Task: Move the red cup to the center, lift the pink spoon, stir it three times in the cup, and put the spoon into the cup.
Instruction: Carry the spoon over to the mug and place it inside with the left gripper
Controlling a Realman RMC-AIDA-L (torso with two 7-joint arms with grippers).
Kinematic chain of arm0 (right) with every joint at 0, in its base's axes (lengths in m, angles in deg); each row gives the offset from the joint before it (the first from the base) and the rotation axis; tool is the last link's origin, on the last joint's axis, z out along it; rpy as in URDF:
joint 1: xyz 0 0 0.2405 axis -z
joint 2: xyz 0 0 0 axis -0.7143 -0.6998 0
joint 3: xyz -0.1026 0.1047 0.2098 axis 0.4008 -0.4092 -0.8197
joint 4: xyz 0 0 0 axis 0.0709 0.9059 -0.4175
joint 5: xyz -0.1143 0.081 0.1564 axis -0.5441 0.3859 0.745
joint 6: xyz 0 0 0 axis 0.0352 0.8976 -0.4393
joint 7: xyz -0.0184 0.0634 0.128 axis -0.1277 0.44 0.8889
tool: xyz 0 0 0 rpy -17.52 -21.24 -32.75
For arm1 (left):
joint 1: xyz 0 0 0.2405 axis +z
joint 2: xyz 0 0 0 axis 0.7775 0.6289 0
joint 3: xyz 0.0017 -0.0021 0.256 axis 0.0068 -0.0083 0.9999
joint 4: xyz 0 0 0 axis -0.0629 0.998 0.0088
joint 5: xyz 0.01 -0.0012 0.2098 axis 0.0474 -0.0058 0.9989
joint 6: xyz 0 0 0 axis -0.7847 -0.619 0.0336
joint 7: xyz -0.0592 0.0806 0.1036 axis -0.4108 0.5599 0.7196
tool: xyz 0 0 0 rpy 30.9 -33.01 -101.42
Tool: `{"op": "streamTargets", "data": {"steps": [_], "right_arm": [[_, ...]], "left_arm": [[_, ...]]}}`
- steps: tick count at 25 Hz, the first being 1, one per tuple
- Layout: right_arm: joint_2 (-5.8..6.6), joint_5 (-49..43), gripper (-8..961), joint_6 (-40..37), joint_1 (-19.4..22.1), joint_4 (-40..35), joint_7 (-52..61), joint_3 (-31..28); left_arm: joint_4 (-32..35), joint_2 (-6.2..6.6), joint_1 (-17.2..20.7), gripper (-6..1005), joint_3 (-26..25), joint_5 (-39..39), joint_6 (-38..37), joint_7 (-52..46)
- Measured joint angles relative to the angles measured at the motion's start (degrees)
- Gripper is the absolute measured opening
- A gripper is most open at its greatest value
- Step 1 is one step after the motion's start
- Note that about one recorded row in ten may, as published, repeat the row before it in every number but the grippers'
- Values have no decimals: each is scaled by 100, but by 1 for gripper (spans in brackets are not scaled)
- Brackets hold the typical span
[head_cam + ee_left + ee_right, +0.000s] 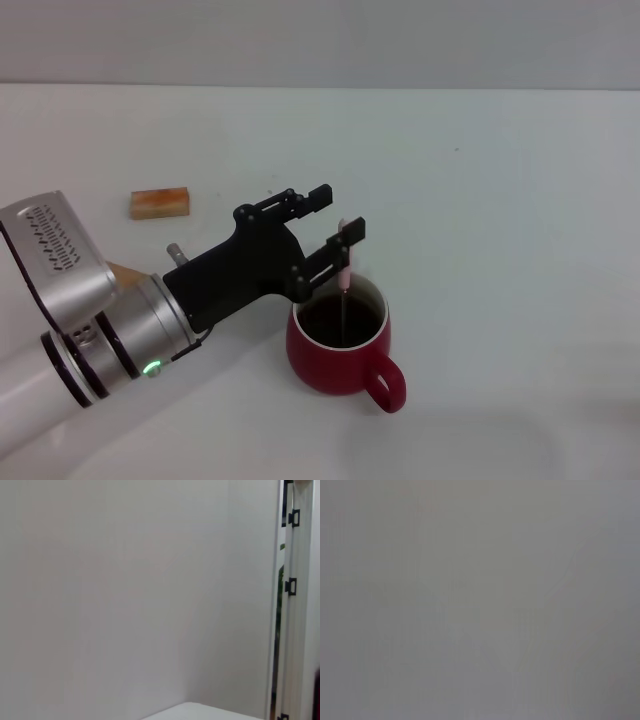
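Cup first: the red cup [338, 348] stands upright on the white table [500, 200], well inside its near edge and about midway between its left and right sides in the head view. Its loop handle points toward the near edge and a little to the right, and its inside is dark below a pale rim.

Standing nearly upright in the cup is the pink spoon [344, 275]. Its pale pink handle rises above the far rim, and its thin grey neck runs down into the dark inside, where the bowl cannot be made out.

Reaching in from the near left corner, the left gripper [340, 240] hangs above the cup's far rim. Its nearer black finger is at the top of the pink handle, though the other black prong sits apart, farther toward the far edge, so the handle is not pinched between them. The black gripper body slants down to a silver wrist with a small green light, low on the left.

Farther out, a tan wooden block [160, 203] lies flat toward the far left of the table, well apart from the cup and the gripper. Something tan shows just beside the silver arm, mostly hidden behind it.

Neither wrist view shows any part of the task: the left one looks at a pale wall and a white door frame [292, 600], the right one at a blank grey surface. The right gripper is not seen anywhere.
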Motion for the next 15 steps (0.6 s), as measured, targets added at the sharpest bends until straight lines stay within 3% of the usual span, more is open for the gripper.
{"op": "streamTargets", "data": {"steps": [11, 15], "right_arm": [[7, 0, 327, 3, 7, -16, 0, 0], [7, 0, 328, 3, 5, -22, 0, 0]], "left_arm": [[-33, -1, -69, 810, 134, 4, 158, -218], [-1, -17, -89, 785, 213, 5, 301, -228]]}}
